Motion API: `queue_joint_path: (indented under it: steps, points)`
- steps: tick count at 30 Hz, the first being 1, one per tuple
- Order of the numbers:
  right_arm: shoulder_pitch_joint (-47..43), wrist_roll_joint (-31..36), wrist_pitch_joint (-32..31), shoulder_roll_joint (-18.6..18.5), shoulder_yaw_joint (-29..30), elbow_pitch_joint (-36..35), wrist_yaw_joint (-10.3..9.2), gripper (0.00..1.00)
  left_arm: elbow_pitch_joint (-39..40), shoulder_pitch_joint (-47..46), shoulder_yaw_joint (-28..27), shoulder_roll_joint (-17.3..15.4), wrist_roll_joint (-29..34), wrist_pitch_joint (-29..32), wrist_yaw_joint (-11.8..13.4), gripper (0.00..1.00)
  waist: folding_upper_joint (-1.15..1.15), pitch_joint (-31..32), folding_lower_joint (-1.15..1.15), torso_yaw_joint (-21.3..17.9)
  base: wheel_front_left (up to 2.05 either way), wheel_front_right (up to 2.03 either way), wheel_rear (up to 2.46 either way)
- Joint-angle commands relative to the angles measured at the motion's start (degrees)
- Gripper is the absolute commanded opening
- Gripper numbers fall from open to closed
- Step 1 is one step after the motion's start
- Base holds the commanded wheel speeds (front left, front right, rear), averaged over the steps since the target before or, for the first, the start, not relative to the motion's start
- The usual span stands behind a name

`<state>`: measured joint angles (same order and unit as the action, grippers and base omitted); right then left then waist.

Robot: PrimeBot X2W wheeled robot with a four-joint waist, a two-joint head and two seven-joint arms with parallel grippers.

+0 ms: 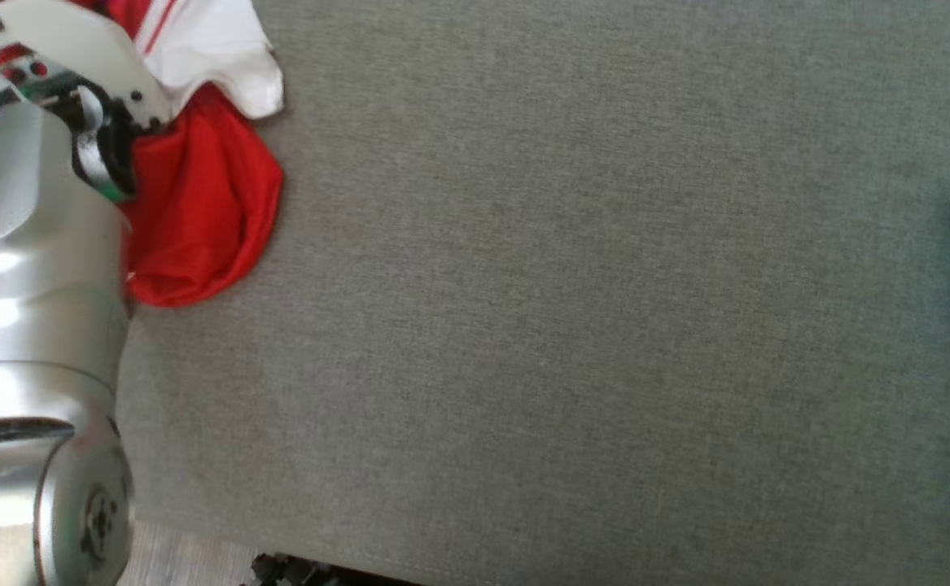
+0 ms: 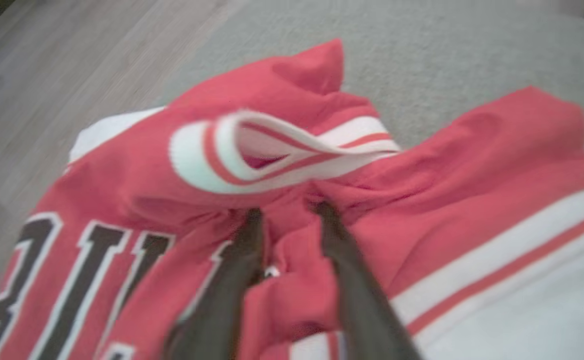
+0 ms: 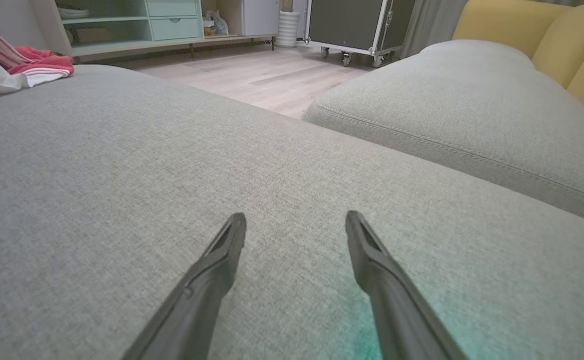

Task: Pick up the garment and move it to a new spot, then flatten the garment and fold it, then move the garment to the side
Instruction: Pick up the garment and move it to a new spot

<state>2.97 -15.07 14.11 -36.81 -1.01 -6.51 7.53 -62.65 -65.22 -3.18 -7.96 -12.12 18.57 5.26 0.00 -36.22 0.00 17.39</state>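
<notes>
Left tool (image 2: 287,210) on garment (image 2: 472,165), collar (image 2: 206,165) beyond

A grey fabric cushion (image 1: 572,325) fronts pale wood flooring (image 3: 271,80), a mint-green shelf unit (image 3: 136,25) and yellow cushions (image 3: 572,45).

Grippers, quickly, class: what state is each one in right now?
Left gripper: closing on the bunched red garment.
Right gripper: open, holding nothing.

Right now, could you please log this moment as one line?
left gripper: fingertips buried in garment, grip unclear | right gripper: open, over grey cushion | garment: bunched
</notes>
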Motion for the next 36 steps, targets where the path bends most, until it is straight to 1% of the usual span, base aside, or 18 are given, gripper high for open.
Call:
queue_joint_path:
  steps: [1, 2, 5, 8, 12, 15, 16, 18, 22, 25, 28, 32, 34, 36]
  points:
    - [-1.6, 0.1, -0.1, -1.0, -0.7, 0.3, -0.04, 1.00, -0.2, 1.1, 0.1, -2.7, 0.3, -2.4, -1.2, 0.00, 0.00, -0.4, 0.00, -0.3, 0.00, 0.00, 0.00]
    - [-1.5, 0.2, 0.0, -0.7, -0.8, 0.5, -0.04, 1.00, 0.2, 0.5, 0.4, -3.0, 0.5, -4.8, -1.9, 0.00, 0.00, -0.1, 0.00, -0.3, 0.00, 0.00, 0.00]
    - [-0.9, 0.3, 0.3, 0.9, -1.7, 1.4, -0.04, 1.00, 1.3, -1.6, 1.0, -3.5, 0.3, -11.6, -5.3, 0.00, 0.00, 1.7, 0.00, -0.6, 0.00, 0.00, 0.00]
    - [0.1, 0.5, 0.5, 2.7, -3.4, 3.1, -0.04, 1.00, 2.3, -3.8, 2.6, -4.4, 1.2, -16.8, -8.0, 0.00, 0.00, 4.6, 0.00, -1.2, 0.00, 0.00, 0.00]
    - [2.3, 0.6, 0.8, 6.1, -6.6, 6.1, -0.04, 1.00, 3.4, -6.8, 4.8, -5.4, 2.3, -21.2, -10.3, 0.00, 0.00, 9.8, 0.00, -3.6, 0.00, 0.00, 0.00]
    - [4.1, 0.6, 0.8, 9.5, -8.6, 7.9, -0.04, 1.00, 4.8, -8.9, 6.7, -5.9, 3.2, -23.1, -11.3, 0.00, 0.00, 14.2, 0.00, -6.5, 0.00, 0.00, 0.00]
    - [4.1, 0.6, 0.8, 9.5, -8.6, 7.9, -0.04, 1.00, 4.8, -8.9, 6.7, -5.9, 3.2, -23.1, -11.3, 0.00, 0.00, 14.2, 0.00, -6.5, 0.00, 0.00, 0.00]
    - [4.7, 0.7, 0.9, 11.9, -9.6, 8.8, -0.04, 1.00, 6.0, -10.1, 8.3, -6.1, 4.0, -23.9, -11.8, 0.00, 0.00, 17.2, 0.00, -8.9, 0.00, 0.00, 0.00]
    - [4.6, 1.1, 0.9, 16.4, -10.9, 10.6, -0.04, 1.00, 7.8, -11.0, 11.6, -5.5, 4.2, -23.5, -12.5, 0.00, 0.00, 23.8, 0.00, -14.5, 0.00, 0.00, 0.00]
    - [3.4, 1.4, 0.9, 19.3, -12.0, 11.8, -0.04, 1.00, 9.1, -10.4, 14.9, -4.5, 2.8, -22.2, -12.7, 0.00, 0.00, 28.8, 0.00, -19.2, 0.00, 0.00, 0.00]
    - [2.2, 1.7, 0.9, 21.3, -13.8, 12.9, -0.04, 1.00, 11.3, -9.4, 18.9, -4.8, 0.0, -20.9, -12.7, 0.00, 0.00, 32.8, 0.00, -24.0, 0.00, 0.00, 0.00]
    - [1.5, 1.9, 0.9, 23.2, -16.0, 13.5, -0.04, 1.00, 14.4, -8.3, 22.2, -6.2, -4.8, -18.4, -12.7, 0.00, 0.00, 35.5, 0.00, -29.5, 0.00, 0.00, 0.00]
    - [1.4, 1.9, 0.9, 24.0, -15.9, 13.5, -0.04, 1.00, 16.3, -7.8, 23.1, -6.4, -7.4, -17.5, -12.7, 0.00, 0.00, 35.6, 0.00, -31.4, 0.00, 0.00, 0.00]
    - [1.0, 1.9, 0.9, 24.8, -15.1, 13.3, -0.04, 1.00, 18.2, -6.5, 24.0, -5.8, -9.9, -16.7, -12.7, 0.00, 0.00, 35.5, 0.00, -32.3, 0.00, 0.00, 0.00]
